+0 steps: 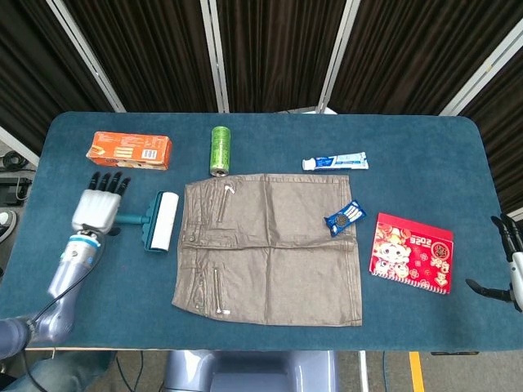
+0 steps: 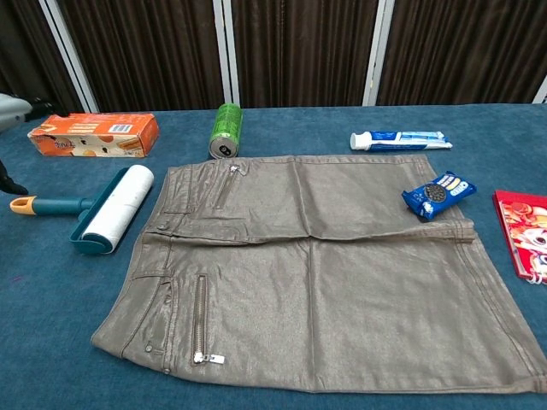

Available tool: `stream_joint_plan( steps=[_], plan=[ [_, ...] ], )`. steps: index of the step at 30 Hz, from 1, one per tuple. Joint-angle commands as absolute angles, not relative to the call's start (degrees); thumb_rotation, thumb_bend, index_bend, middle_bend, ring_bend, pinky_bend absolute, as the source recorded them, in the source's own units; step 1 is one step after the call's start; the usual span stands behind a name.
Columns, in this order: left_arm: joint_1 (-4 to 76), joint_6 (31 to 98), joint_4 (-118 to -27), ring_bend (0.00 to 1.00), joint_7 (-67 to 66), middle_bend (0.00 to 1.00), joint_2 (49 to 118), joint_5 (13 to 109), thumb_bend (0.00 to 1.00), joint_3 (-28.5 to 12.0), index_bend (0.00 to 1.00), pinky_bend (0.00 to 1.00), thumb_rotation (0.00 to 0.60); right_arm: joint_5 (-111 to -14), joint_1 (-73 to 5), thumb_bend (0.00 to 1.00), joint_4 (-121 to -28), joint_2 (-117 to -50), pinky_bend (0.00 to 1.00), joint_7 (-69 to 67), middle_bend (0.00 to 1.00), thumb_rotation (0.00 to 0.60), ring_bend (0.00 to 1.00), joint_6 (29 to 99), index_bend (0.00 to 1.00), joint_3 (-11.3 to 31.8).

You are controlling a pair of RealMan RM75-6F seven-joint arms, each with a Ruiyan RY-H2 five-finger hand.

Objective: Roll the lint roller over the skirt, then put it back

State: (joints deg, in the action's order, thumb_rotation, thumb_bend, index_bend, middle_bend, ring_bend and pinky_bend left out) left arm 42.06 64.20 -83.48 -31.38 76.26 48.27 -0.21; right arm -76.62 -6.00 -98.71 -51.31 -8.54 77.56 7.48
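Observation:
The brown-grey skirt (image 1: 270, 245) lies flat in the middle of the blue table, also seen in the chest view (image 2: 316, 273). Just off its left edge, the lint roller (image 1: 162, 220) lies on the table with its white roll beside the waistband. Its teal handle with an orange tip (image 2: 22, 205) points left. My left hand (image 1: 100, 206) hovers over the handle's end with fingers spread and holds nothing; only a sliver of it (image 2: 12, 109) shows in the chest view. My right hand (image 1: 511, 260) is at the table's far right edge, fingers apart and empty.
An orange box (image 1: 131, 150) and a green can (image 1: 221, 149) lie behind the roller and skirt. A toothpaste tube (image 1: 335, 162) lies at the back. A blue cookie packet (image 1: 344, 217) rests on the skirt's right edge, beside a red booklet (image 1: 413, 252).

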Motion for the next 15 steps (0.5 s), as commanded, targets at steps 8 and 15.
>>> stream_joint_plan(
  steps=[8,15],
  plan=[
    [26.8,83.6,-104.9,0.0,-18.1,0.0,62.8,58.0,0.0,-0.5,0.0,0.0,0.6,-80.2,-5.7,0.0,-98.1,-51.0,0.0,-9.9,0.0,0.6,0.0,79.2,0.0,6.8],
    [18.8,93.0,-107.9,0.0,-18.5,0.0,62.3,69.6,0.0,4.4,0.0,0.0,0.6,-80.6,-5.0,0.0,-96.5,-52.8,0.0,-3.5,0.0,0.6,0.0,82.8,0.0,7.1]
  ],
)
